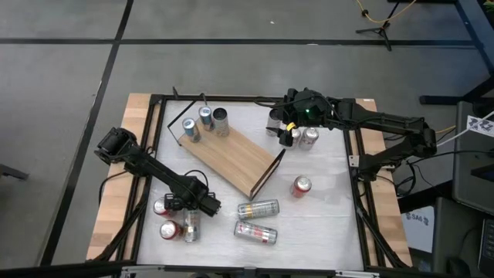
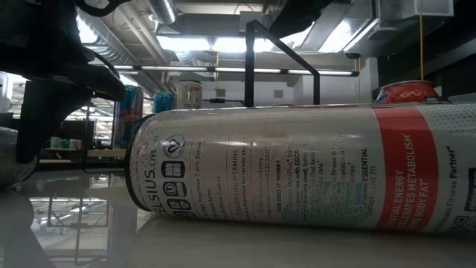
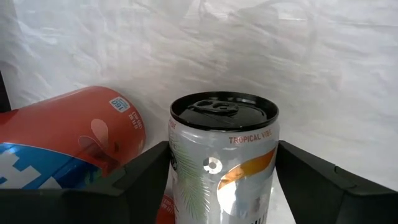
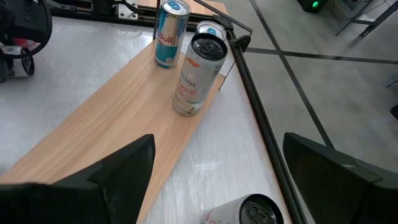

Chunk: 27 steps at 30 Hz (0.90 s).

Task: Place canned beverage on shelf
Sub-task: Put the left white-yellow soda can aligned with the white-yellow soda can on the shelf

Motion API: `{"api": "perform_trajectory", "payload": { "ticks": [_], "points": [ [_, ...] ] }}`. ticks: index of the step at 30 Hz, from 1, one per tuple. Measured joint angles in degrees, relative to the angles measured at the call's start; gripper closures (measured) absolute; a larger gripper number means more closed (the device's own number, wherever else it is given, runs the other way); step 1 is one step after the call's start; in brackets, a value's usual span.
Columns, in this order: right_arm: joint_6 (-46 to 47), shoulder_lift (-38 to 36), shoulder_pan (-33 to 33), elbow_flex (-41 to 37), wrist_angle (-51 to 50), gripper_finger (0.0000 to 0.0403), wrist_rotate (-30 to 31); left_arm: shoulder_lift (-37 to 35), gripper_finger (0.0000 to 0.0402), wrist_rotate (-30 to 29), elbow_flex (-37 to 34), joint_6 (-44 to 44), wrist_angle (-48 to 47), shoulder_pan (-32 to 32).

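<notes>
Shelf (image 1: 231,158): light wooden board on black frame, lying diagonally mid-worktop (image 1: 324,224); three upright cans (image 1: 205,122) at its far-left end. Left gripper (image 1: 191,210): near-left, fingers astride a silver Tropical Vibe can (image 3: 222,162) lying flat, spread either side; contact cannot be told. Red can (image 3: 74,140) standing beside it. Right gripper (image 1: 287,123): spread wide, empty, over the far-right cans (image 1: 305,137). Two Celsius cans (image 1: 257,220) lying near-centre.
</notes>
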Motion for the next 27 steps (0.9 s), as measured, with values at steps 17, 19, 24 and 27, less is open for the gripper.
{"api": "perform_trajectory", "payload": {
  "ticks": [17, 19, 24, 27],
  "points": [
    [0.00, 0.00, -0.01, 0.00, 0.00, 0.0054, 0.00, 0.07, 0.0073, -0.27, -0.07, -0.03, -0.14, -0.02],
    [0.00, 0.00, -0.02, 0.00, 0.00, 0.0054, -0.01, 0.04, 0.0075, -0.49, -0.07, -0.06, -0.12, -0.02],
    [0.00, 0.00, -0.02, 0.00, 0.00, 0.0054, 0.00, 0.00, 0.0076, -0.76, -0.04, -0.07, -0.14, -0.02],
    [0.00, 0.00, 0.01, 0.00, 0.00, 0.0054, 0.00, 0.59, 0.0076, -0.94, 0.10, -0.10, -0.31, -0.02]
  ]
}}
